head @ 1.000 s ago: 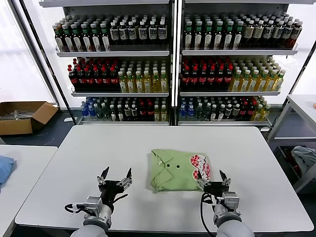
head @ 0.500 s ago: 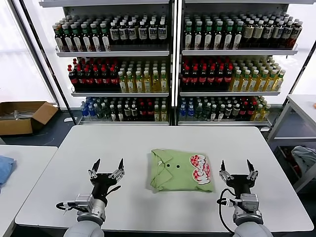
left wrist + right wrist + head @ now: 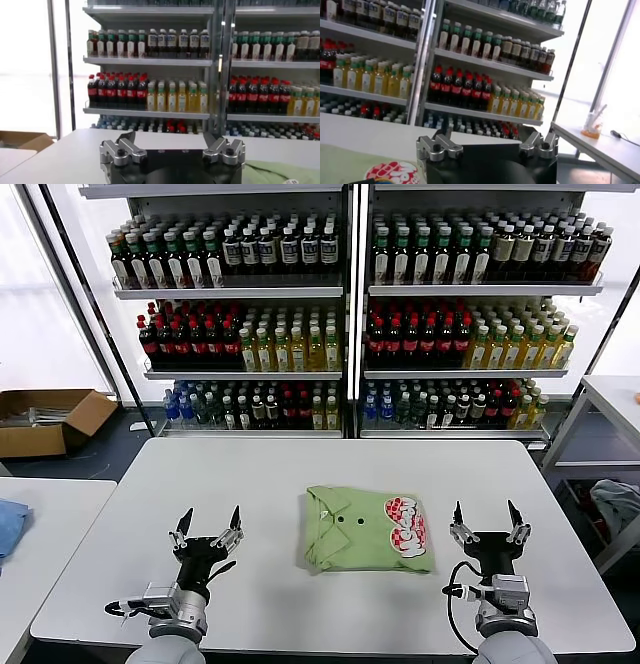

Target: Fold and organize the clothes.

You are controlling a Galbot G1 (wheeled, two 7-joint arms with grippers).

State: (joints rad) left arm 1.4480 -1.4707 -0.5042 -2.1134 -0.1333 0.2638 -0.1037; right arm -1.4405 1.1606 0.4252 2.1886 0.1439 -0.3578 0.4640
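Shirt (image 3: pixel 366 529) folded into a neat rectangle lies flat at the centre of the white worktop (image 3: pixel 300 474), a little right of the middle of the frame. Its long axis runs left to right across the picture; the collar and small dark buttons sit at the left end, the red-and-white print at the right end. An edge of the same green cloth shows in the lower right corner of the left wrist view (image 3: pixel 280 172) and in the lower left corner of the right wrist view (image 3: pixel 365 167), print included.

The left tool (image 3: pixel 207 534) hangs over the worktop in the lower left of the frame, fingers spread wide and gripping nothing, well apart from the shirt. The right tool (image 3: pixel 489 530) sits in the lower right, just beside the shirt's print end, also spread and empty.

A cardboard box (image 3: pixel 45 419) stands open on the floor at the left edge; what it holds is unclear. A blue cloth (image 3: pixel 10 524) rests on a second table at the far left. Tall shelves (image 3: pixel 350 289) packed with rows of bottles fill the back of the room.
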